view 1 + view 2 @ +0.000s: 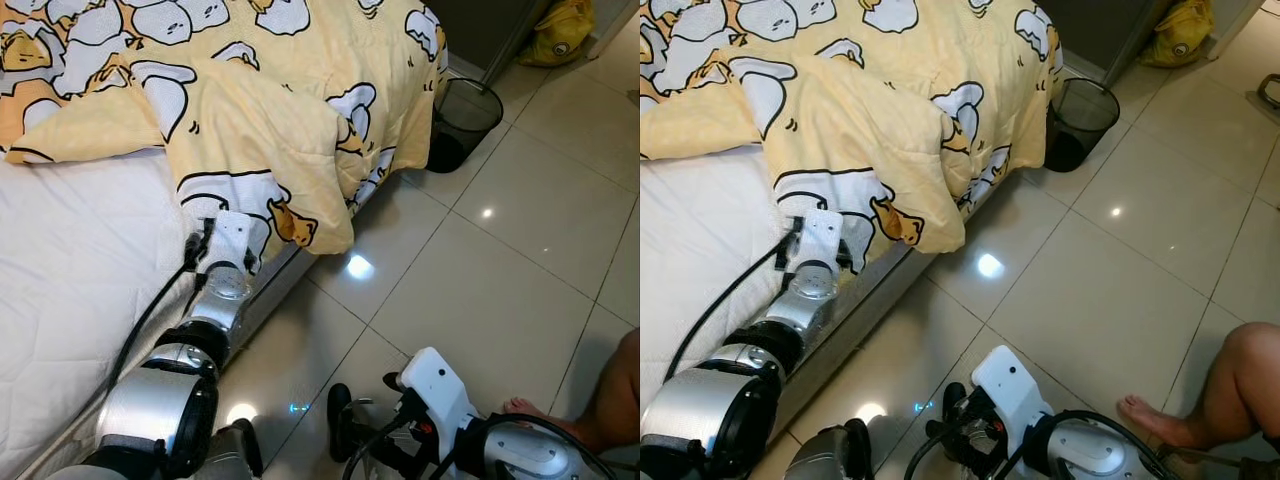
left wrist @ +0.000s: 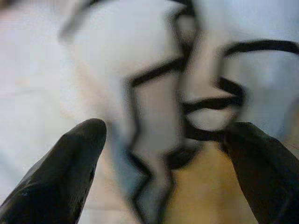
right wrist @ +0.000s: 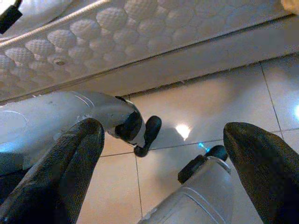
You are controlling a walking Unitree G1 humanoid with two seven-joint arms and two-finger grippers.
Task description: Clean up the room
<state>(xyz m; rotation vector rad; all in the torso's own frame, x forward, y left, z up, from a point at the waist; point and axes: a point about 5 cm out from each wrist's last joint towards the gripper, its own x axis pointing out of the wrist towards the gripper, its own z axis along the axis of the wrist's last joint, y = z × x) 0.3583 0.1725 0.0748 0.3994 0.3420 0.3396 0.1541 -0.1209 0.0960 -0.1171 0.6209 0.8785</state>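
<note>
A yellow quilt with white duck prints (image 1: 260, 120) lies crumpled over the bed and hangs off its side toward the floor. My left arm reaches along the bed's edge, its white wrist (image 1: 232, 240) right at the quilt's lower hem. In the left wrist view, my left gripper (image 2: 168, 130) is open and a blurred fold of the quilt (image 2: 154, 84) lies close between its fingers (image 2: 70, 158). My right gripper (image 3: 166, 130) is open and holds nothing, high over the tiled floor (image 3: 219, 107) beside the bed frame.
The white mattress (image 1: 70, 270) is bare on the left. A black mesh bin (image 1: 462, 120) stands at the bed's far corner, with a yellow bag (image 1: 560, 35) behind it. A person's bare foot (image 1: 530, 410) and leg (image 1: 1240, 380) are at the lower right on the glossy tiles.
</note>
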